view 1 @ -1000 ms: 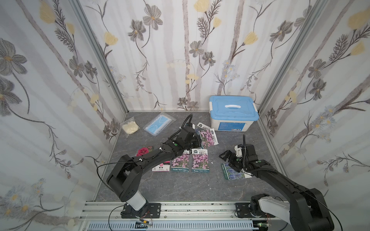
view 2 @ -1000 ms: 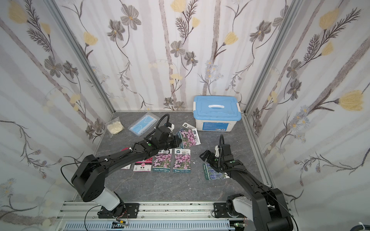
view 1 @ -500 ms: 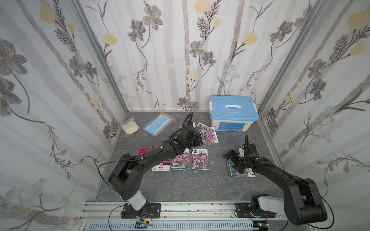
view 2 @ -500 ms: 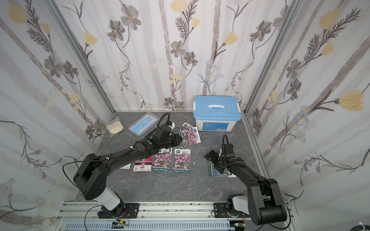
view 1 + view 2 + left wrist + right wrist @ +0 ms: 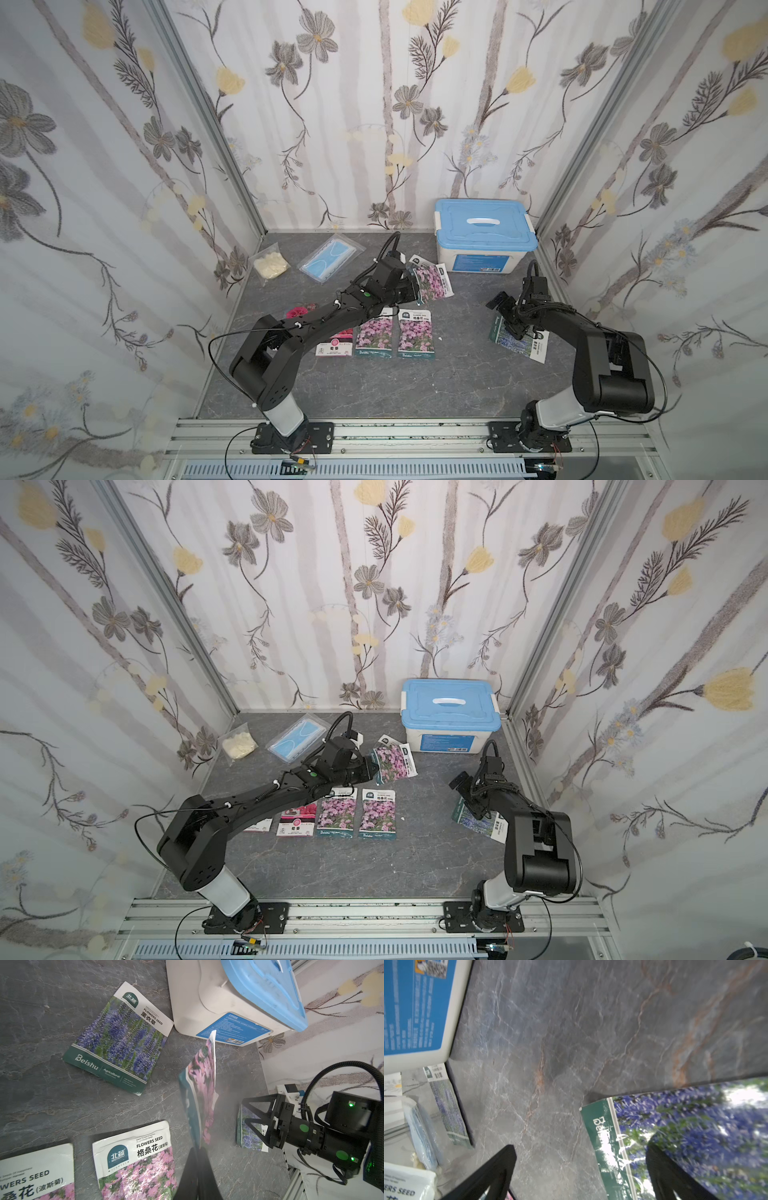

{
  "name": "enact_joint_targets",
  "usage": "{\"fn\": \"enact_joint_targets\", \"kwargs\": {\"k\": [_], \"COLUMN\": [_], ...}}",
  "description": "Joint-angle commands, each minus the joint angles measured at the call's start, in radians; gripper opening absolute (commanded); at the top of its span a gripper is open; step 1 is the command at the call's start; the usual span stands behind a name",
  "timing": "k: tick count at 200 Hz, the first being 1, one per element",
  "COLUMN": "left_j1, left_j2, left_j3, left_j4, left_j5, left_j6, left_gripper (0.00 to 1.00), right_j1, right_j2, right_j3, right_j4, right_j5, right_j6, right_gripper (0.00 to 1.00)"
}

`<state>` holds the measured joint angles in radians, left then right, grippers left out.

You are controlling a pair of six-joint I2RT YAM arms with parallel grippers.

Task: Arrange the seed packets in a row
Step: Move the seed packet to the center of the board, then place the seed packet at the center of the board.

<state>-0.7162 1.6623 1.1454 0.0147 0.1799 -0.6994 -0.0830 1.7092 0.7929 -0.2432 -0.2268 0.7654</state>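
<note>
Grey marbled tabletop [image 5: 374, 386] between floral walls. In a top view the pink packet [image 5: 432, 282] hangs just below frame centre, its edge pinched in the left gripper [image 5: 414, 289]. The row [image 5: 376, 336] lies just below it, long axes upright in frame, with its free right end nearest this arm. At right, the right gripper [image 5: 508, 318], jaws spread, hovers over a lavender packet [image 5: 509, 343].

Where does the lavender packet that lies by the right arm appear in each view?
Top views: the lavender packet shows in both, in front of the box, partly under the open right fingers.
Left wrist: the lavender packet lies behind those fingers.
Right wrist: the lavender packet is close up, with one finger over it.
Shared landmark: the box with the blue lid.
</note>
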Motion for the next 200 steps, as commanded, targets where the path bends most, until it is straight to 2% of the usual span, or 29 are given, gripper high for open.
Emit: {"fn": "enact_joint_targets", "kwargs": {"k": [1, 22, 50, 79, 103, 118, 151, 200], "left_j1": [-0.006, -0.019, -0.054, -0.098, -0.127, -0.135, -0.153, -0.173], "left_j2": [0.002, 0.002, 0.006, 0.013, 0.011, -0.001, -0.045, -0.062], "left_j3": [-0.001, -0.019, -0.039, -0.059, -0.087, -0.119, -0.196, -0.26], "left_j4": [0.049, 0.064, 0.085, 0.124, 0.167, 0.206, 0.305, 0.434], "left_j5": [0.012, 0.01, -0.005, -0.048, -0.101, -0.135, -0.22, -0.285], "left_j6": [-0.007, -0.025, -0.057, -0.11, -0.167, -0.216, -0.317, -0.449], "left_gripper": [0.0, 0.0, 0.0, 0.0, 0.0, 0.0, 0.0, 0.0], "right_j1": [-0.024, -0.047, -0.031, 0.021, 0.119, 0.174, 0.226, 0.334], "right_j2": [0.035, 0.054, -0.047, -0.206, -0.331, -0.384, -0.455, -0.41], "right_j3": [0.05, 0.101, 0.077, -0.057, -0.195, -0.249, -0.364, -0.416], "right_j4": [0.002, 0.01, 0.036, 0.131, 0.258, 0.322, 0.578, 0.862], "right_j5": [0.055, 0.031, -0.004, -0.13, -0.189, -0.197, -0.273, -0.253], "right_j6": [-0.007, -0.026, -0.045, -0.056, -0.018, 0.031, 0.199, 0.417], "right_gripper": [1.0, 1.0, 1.0, 1.0, 1.0, 1.0, 1.0, 0.93]}}
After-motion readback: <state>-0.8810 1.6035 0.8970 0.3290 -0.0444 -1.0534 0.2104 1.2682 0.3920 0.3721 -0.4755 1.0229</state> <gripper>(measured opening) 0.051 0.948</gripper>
